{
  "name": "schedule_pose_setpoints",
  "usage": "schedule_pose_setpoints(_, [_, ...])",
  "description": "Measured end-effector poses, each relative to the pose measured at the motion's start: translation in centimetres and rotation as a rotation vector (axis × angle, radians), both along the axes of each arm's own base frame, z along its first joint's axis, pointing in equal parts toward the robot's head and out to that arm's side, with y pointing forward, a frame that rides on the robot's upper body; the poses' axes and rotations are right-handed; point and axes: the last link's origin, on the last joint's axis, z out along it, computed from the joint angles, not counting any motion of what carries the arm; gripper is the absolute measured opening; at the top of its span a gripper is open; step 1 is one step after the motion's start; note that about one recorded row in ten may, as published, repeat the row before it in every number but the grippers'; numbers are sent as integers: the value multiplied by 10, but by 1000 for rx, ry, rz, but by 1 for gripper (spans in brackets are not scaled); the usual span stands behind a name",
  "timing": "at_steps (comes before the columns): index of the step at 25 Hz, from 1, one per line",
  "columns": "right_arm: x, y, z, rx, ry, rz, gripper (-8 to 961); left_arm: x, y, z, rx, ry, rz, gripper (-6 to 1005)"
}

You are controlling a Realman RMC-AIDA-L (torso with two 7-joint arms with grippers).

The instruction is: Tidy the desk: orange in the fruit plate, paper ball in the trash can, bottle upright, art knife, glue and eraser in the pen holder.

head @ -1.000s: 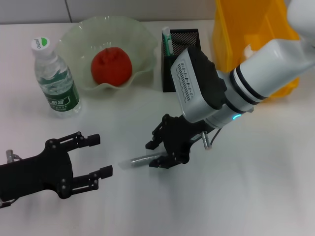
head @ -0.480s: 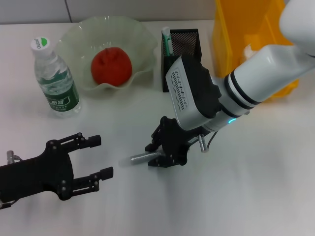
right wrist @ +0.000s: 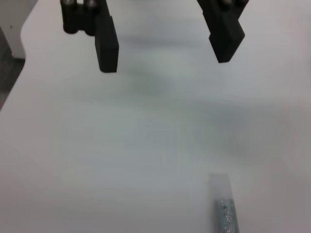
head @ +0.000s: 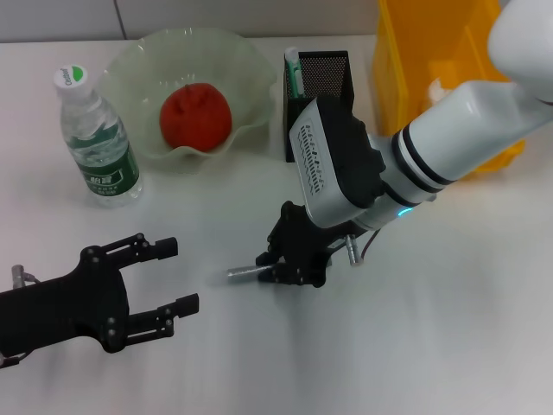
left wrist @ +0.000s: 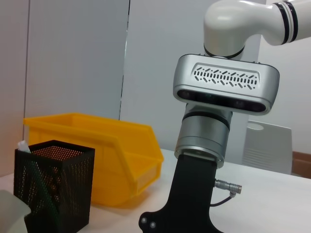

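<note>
The silver art knife lies on the white table, its end poking out leftward from my right gripper, whose black fingers are closing on it from above. The knife's pale tip also shows in the right wrist view. My left gripper rests open at the lower left, its fingers pointing at the knife. The orange sits in the green fruit plate. The bottle stands upright. A green and white stick stands in the black mesh pen holder.
A yellow bin stands at the back right, beside the pen holder. My right arm's silver wrist rises over the table's middle. Bare table lies between the two grippers and along the front edge.
The right gripper's fingers have drawn together around the knife. The knife has turned more level and less of it sticks out. The left arm has not moved.
</note>
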Motion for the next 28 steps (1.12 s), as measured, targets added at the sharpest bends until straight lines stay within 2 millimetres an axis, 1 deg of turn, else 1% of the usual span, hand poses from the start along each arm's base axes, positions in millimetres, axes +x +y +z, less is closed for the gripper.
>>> schedule_pose_setpoints(3, [-3,0,2,2,30,-13,143,0,-1,1,0,-3,0,774])
schedule_pose_setpoints(7, [-4,-1,11,15,97,-45,138,-1,-2,2,4,-9,3,774])
schedule_pose_setpoints(8, [-2,0,18,31,139,-72,138,-1,-2,3,7,-10,5,774])
schedule_pose_setpoints(9, [-2,0,18,31,139,-72,137,-1,-2,3,7,-10,5,774])
schedule_pose_setpoints(10, [0,2,26,55,185,-100,136,-1,-2,3,7,-10,5,774])
schedule_pose_setpoints(11, [0,2,26,55,185,-100,136,-2,-3,4,9,-11,5,774])
schedule_pose_setpoints(14, [4,5,39,91,252,-137,134,-1,-3,5,10,-16,3,775])
schedule_pose_setpoints(15, [7,6,46,110,299,-159,134,-1,-3,5,10,-16,3,775])
schedule_pose_setpoints(16, [7,6,46,110,299,-159,133,-1,-2,5,13,-18,3,775])
schedule_pose_setpoints(20, [13,3,56,132,408,-203,132,0,-1,8,21,-25,0,775])
schedule_pose_setpoints(24, [17,3,62,154,460,-217,132,1,-1,10,25,-36,-7,775])
schedule_pose_setpoints(25, [19,3,65,169,505,-238,132,1,-1,10,26,-39,-9,775])
schedule_pose_setpoints(27, [19,3,66,173,532,-250,131,2,-1,11,27,-42,-11,775])
schedule_pose_setpoints(28, [21,2,68,181,581,-271,131,3,0,10,26,-44,-12,775])
